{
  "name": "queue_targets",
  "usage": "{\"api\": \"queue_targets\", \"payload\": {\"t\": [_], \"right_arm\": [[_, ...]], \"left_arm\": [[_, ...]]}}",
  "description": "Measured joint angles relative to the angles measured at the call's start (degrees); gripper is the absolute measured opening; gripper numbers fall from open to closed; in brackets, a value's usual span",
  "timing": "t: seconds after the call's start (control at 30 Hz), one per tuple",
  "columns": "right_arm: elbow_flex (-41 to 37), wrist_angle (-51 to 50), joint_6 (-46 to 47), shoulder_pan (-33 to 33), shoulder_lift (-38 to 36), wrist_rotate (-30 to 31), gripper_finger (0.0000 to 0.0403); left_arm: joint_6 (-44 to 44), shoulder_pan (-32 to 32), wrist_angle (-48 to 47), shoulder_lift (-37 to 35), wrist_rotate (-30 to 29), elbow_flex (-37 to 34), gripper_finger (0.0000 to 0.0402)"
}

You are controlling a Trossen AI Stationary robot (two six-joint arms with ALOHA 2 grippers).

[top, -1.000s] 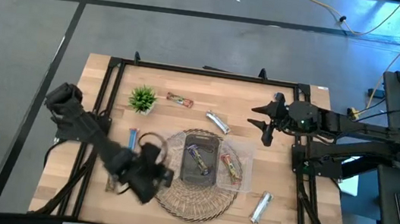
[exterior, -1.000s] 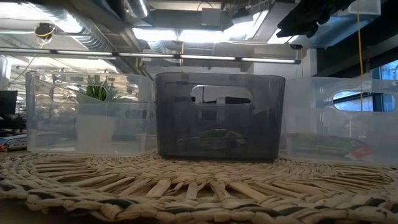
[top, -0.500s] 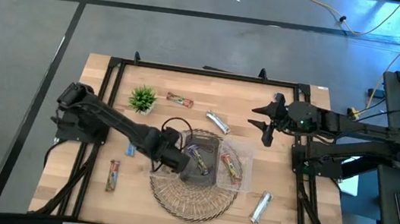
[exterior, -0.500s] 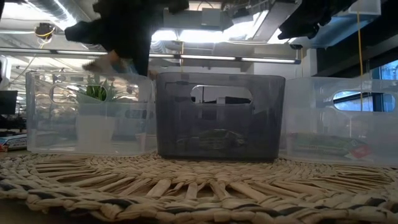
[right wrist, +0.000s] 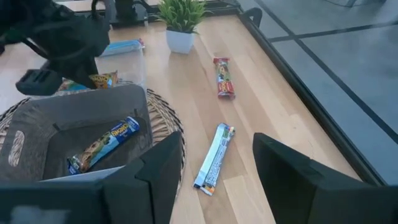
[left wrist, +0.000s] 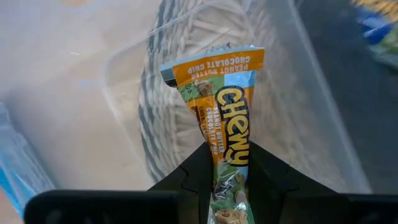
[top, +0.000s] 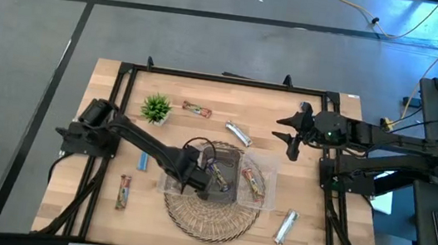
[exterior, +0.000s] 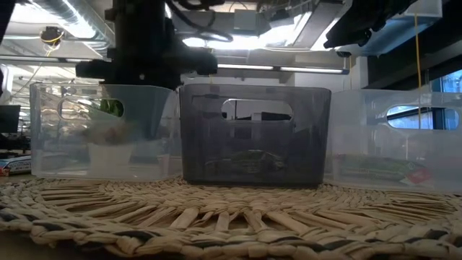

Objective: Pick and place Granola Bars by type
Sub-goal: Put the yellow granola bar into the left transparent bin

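One bar [left wrist: 225,134] pinched in left gripper [top: 193,174], long axis running out ahead of the fingers | clear left bin [left wrist: 127,81] directly beneath, release looks next | right gripper [top: 290,137] parted, empty, waiting well apart; silver bar [right wrist: 213,158] just ahead

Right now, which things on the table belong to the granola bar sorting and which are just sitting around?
Part of the job:
- Chewy bar held by the left gripper
- silver bar
- blue bar
- bins

Just there:
- potted plant
- woven mat
- right gripper, waiting open
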Motion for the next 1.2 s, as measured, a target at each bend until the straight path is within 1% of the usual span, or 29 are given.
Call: {"api": "queue_targets", "payload": {"t": [0.17, 0.83, 0.97, 1.07, 1.2], "right_arm": [[0.0, 0.02, -0.02, 0.0, 0.0, -0.02, 0.02], [0.0, 0.02, 0.1, 0.0, 0.0, -0.04, 0.02], [0.0, 0.02, 0.11, 0.0, 0.0, -0.04, 0.02], [0.0, 0.02, 0.09, 0.0, 0.0, -0.04, 0.02], [0.0, 0.02, 0.02, 0.0, 0.0, -0.02, 0.02]], "left_arm": [[0.31, 0.0, 0.31, 1.91, 0.16, 0.0, 0.0072], [0.36, -0.13, 0.53, 2.08, 0.69, 0.0, 0.0073], [0.35, -0.13, 0.53, 2.08, 1.41, 0.0, 0.009], [0.34, -0.13, 0.52, 2.08, 3.83, 0.0, 0.0115], [0.35, -0.13, 0.42, 2.08, 3.88, 0.0, 0.0142]]}}
